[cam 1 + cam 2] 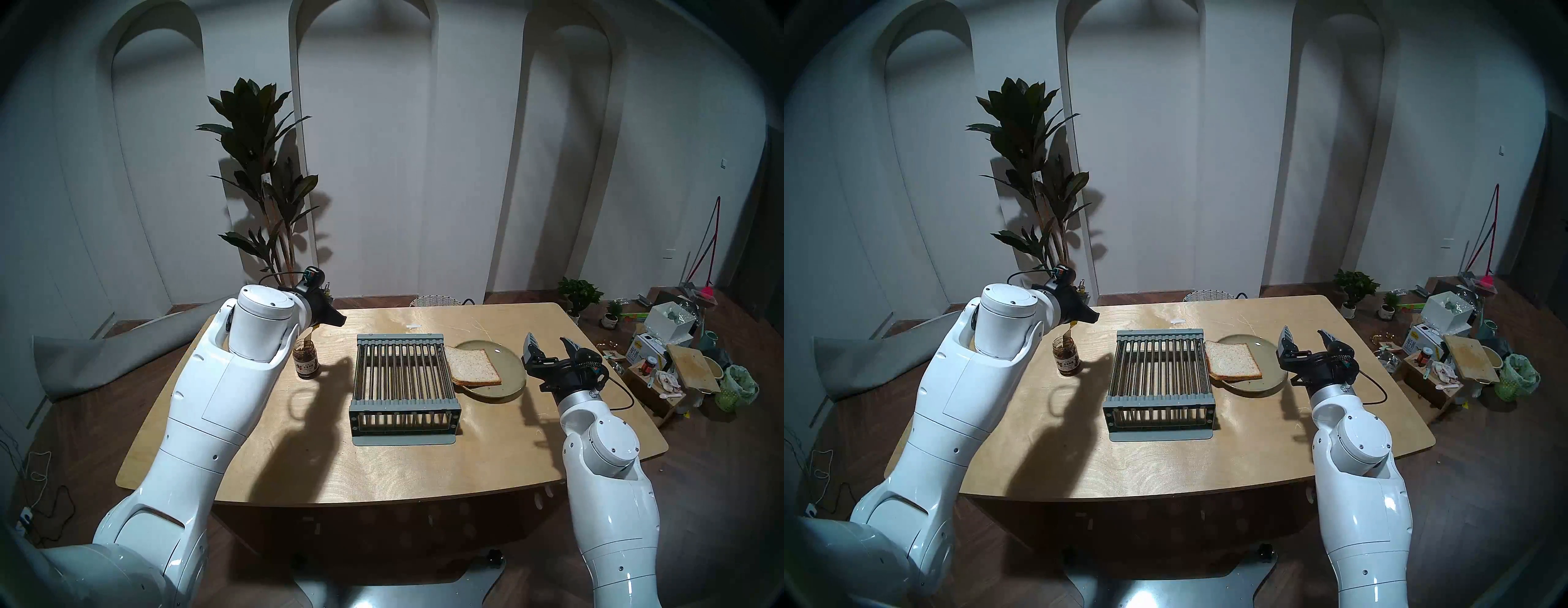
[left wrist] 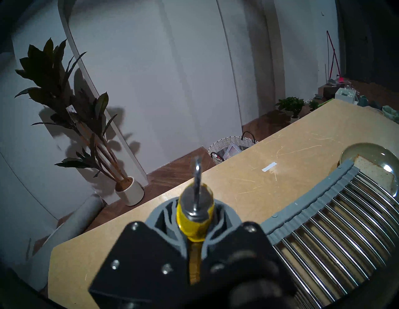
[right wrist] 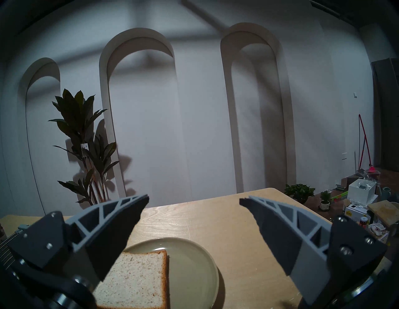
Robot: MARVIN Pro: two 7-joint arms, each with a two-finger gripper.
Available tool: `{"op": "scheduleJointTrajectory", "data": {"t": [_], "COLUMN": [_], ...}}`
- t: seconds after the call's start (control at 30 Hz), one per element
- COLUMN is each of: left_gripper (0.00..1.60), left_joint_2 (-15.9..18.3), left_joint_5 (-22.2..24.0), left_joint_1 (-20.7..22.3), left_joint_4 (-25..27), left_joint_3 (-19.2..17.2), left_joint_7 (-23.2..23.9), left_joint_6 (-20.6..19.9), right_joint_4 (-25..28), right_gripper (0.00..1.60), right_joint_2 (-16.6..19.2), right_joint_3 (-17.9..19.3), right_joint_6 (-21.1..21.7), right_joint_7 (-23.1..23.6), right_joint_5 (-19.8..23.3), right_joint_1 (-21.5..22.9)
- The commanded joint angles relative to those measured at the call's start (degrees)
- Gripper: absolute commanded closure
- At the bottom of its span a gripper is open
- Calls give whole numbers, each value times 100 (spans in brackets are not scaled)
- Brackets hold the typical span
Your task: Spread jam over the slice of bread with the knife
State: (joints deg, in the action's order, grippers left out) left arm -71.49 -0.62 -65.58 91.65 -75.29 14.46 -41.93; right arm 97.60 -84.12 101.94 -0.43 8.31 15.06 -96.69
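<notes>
Bread first: the slice of bread [image 1: 474,366] lies bare on the green plate [image 1: 507,388] at the desk's [image 1: 382,467] right, just beside the grey rack [image 1: 405,384], no jam on it yet. Left fingers [image 2: 195,232] clamp the knife [image 2: 195,218] by its yellow handle, blade angled down at the open jam jar [image 1: 306,358]; loading looks under way, spreading is all to come. Right fingers [image 3: 287,224] gape wide, empty, near the plate.

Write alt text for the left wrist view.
Seen from just behind, the left tool is shut on the knife by its yellow handle, metal ring end toward the camera. At right, the grey barred rack stands on the wooden table, with the slice of bread on a green plate beyond.
</notes>
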Motion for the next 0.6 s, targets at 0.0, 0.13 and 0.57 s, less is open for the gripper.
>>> {"op": "scheduleJointTrajectory", "data": {"t": [0.0,0.13,0.57], "left_gripper": [160,160,160], "left_joint_2": [17,19,107], "left_joint_5": [-100,-159,-490], "left_joint_1": [185,179,195], "left_joint_4": [38,29,30], "left_joint_3": [72,141,440], "left_joint_7": [-33,-49,-288], "left_joint_6": [-12,-36,-41], "right_joint_4": [116,100,70], "right_gripper": [0,0,0], "right_joint_2": [19,25,20], "right_joint_3": [20,50,90], "right_joint_6": [-39,-33,-8], "right_joint_7": [56,96,213], "right_joint_5": [45,86,194], "right_joint_1": [30,22,15]}}
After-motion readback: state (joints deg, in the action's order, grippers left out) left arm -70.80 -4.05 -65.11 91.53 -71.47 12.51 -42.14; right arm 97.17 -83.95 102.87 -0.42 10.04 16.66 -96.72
